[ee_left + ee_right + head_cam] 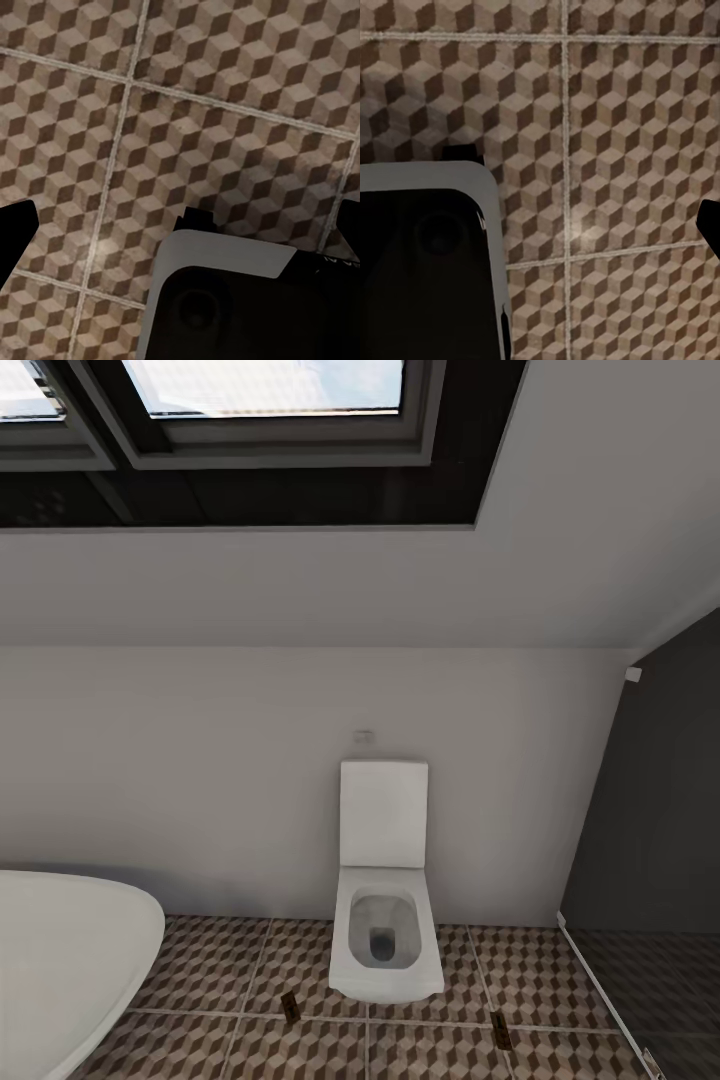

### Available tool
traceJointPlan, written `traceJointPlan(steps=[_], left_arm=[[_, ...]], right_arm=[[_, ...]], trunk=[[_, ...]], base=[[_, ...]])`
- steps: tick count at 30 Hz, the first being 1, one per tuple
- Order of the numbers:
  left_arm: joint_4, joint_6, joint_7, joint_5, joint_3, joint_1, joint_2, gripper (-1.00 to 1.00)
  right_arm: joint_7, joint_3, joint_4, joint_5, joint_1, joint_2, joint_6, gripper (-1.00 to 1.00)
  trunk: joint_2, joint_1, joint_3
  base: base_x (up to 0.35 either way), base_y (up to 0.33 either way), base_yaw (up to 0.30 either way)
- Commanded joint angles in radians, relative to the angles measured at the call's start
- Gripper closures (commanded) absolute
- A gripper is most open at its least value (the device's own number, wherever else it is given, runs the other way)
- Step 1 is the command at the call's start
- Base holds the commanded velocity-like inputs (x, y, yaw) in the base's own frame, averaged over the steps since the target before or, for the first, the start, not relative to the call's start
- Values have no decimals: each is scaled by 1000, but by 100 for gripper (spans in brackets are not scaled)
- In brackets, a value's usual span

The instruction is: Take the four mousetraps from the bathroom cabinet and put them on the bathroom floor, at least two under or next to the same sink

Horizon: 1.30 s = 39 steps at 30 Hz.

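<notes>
Two mousetraps (290,1007) (502,1033) lie on the bathroom floor (220,970) in the head view, flanking a white toilet (385,940), with a bathtub (70,950) well left. Left wrist view: cube-patterned tiles, dark fingers (16,240) spread apart. Right wrist view: tiles, fingers (709,225) apart.

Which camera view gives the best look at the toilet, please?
The head view: the toilet stands whole against the white wall, lid up, bowl facing the camera, on the patterned floor. Both wrist views look down at floor tiles and offer nothing of it.
</notes>
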<state>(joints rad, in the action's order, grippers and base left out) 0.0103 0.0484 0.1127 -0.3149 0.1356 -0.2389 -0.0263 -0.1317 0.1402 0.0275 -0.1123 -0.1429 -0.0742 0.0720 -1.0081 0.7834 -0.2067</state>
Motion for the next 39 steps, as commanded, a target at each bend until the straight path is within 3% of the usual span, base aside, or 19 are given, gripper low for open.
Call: traceJointPlan(steps=[1,39], left_arm=[[0,2,2,-9,9,-1,0,-100],[2,2,2,-9,9,0,-2,-100]], right_arm=[[-3,9,3,-11,-1,0,6,-100],[-3,9,-6,-14,-1,5,6,-100]], trunk=[[-1,0,-1],[-1,0,-1]], base=[[0,0,0],[0,0,0]])
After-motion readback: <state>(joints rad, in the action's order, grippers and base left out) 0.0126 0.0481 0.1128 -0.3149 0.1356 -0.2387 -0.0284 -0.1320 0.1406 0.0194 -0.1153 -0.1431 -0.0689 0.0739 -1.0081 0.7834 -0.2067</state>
